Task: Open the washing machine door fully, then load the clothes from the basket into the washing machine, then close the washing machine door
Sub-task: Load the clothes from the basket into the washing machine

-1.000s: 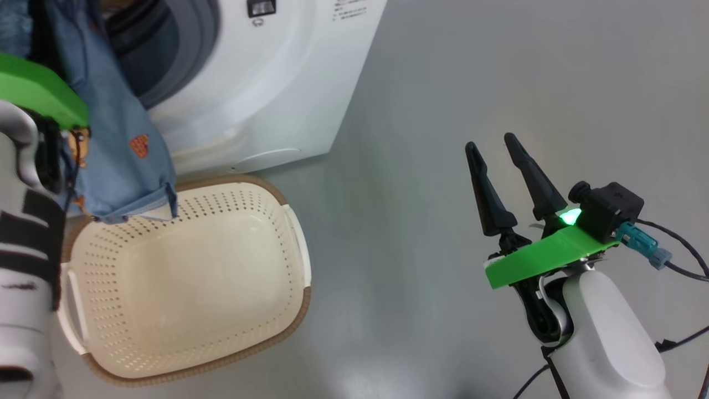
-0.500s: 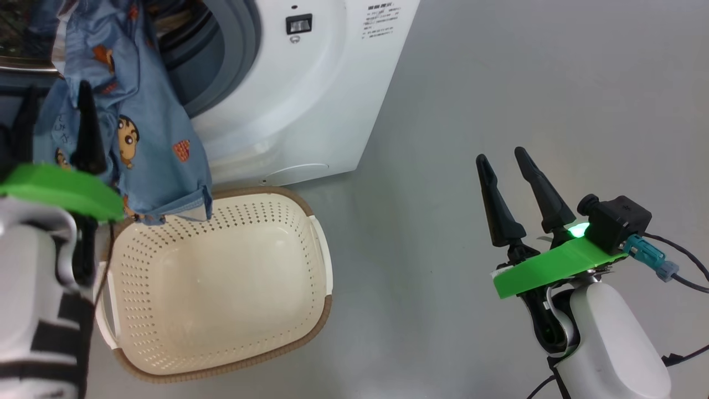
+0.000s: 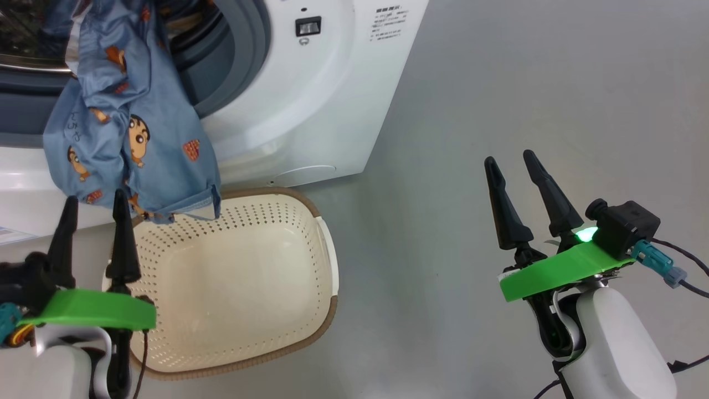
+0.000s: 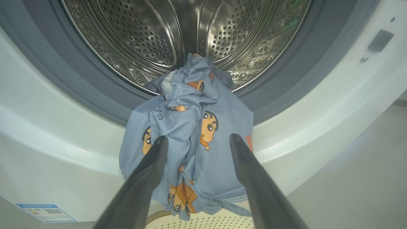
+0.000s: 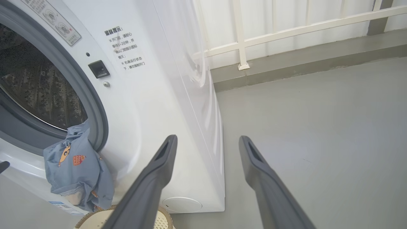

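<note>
The washing machine [image 3: 310, 111] stands with its mouth uncovered, steel drum [image 4: 152, 31] showing; the washing machine door is out of view. Blue printed clothes [image 3: 133, 138] hang from the drum over the grey gasket and down the white front, hem touching the back rim of the basket [image 3: 327, 310]. Inside, the cream basket holds nothing. My left gripper [image 3: 94, 202] is open just below the hem, near the basket's left side. In the left wrist view the open gripper [image 4: 198, 138] frames the clothes [image 4: 190, 127] without touching them. My right gripper [image 3: 508, 157] hangs open above the floor, right of the machine.
A blue label [image 4: 47, 212] sits low on the machine's front. Grey floor [image 3: 498, 83] stretches to the right of the machine and basket. In the right wrist view, a white railing [image 5: 241, 41] on a low kerb runs behind the machine.
The head camera has shifted. My left gripper has drawn back and down from the clothes, which stay draped out of the drum. The right arm has hardly moved.
</note>
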